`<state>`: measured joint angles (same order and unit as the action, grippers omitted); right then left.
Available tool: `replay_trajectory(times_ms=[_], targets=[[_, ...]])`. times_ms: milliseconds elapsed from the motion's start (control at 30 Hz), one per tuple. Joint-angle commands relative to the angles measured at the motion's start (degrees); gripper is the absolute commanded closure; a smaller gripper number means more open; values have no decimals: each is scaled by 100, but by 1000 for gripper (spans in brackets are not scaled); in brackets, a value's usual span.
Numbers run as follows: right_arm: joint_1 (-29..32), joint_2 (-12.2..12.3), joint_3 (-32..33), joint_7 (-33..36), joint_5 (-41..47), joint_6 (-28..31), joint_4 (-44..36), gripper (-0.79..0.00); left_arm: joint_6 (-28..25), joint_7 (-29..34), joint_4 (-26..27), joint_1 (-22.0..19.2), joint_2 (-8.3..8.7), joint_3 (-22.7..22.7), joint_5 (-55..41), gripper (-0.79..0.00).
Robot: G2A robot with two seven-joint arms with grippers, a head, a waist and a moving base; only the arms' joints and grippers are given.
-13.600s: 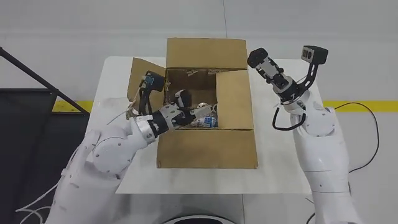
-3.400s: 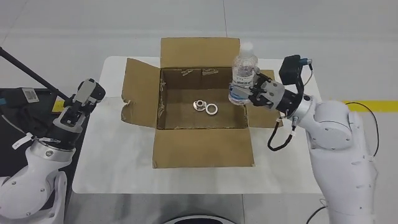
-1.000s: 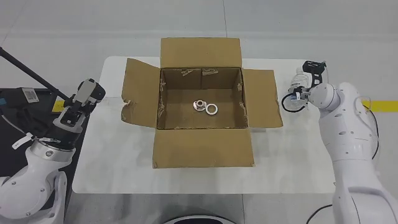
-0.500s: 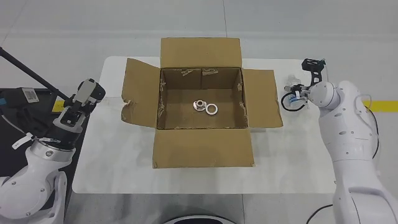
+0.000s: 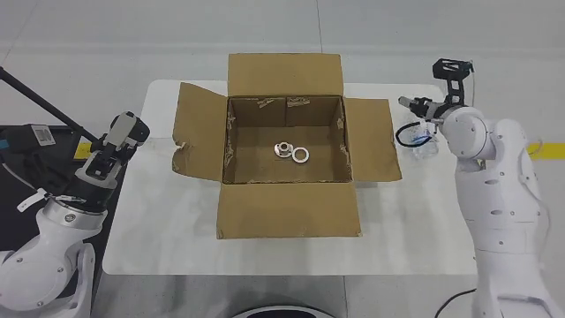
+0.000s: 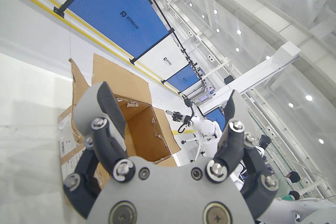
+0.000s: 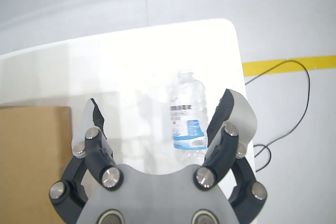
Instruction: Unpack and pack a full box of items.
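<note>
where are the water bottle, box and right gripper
water bottle (image 7: 184,114), right wrist view, on its label
box (image 5: 287,75), top view, on its far flap
right gripper (image 7: 159,95), right wrist view, midway between fingertips

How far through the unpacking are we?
Done: the bottle is out on the table, beside the box. In hand: nothing; the left hand and right hand are open, the right above the bottle. Left: two rings in the box, then repacking.

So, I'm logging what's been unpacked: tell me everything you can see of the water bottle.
The water bottle is clear ribbed plastic with a white and blue label around its middle. It rests on the white table, beside the box flap, untouched; the right tool is open, apart from it. Standing or lying: unclear.
</note>
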<state>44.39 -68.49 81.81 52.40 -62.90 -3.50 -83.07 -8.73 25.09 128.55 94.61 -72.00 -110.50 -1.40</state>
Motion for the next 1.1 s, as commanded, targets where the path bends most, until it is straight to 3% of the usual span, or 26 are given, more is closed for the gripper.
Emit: replay_trajectory(times_ms=[0, 133, 267, 667, 1067], targets=[[320, 11, -15, 113, 141, 177, -983, -785, 0, 0, 0, 0, 0, 0, 0, -785], [636, 14, -306, 389, 316, 626, -2033, -785, 0, 0, 0, 0, 0, 0, 0, -785], [560, -19, -911, 678, 354, 1074, -2357, -785, 0, 0, 0, 0, 0, 0, 0, -785], [-772, -443, -2943, 797, 726, 1235, -762, -785, 0, 0, 0, 0, 0, 0, 0, -785], [-934, -509, -3126, 772, 698, 1187, -573, -785, 0, 0, 0, 0, 0, 0, 0, -785]])
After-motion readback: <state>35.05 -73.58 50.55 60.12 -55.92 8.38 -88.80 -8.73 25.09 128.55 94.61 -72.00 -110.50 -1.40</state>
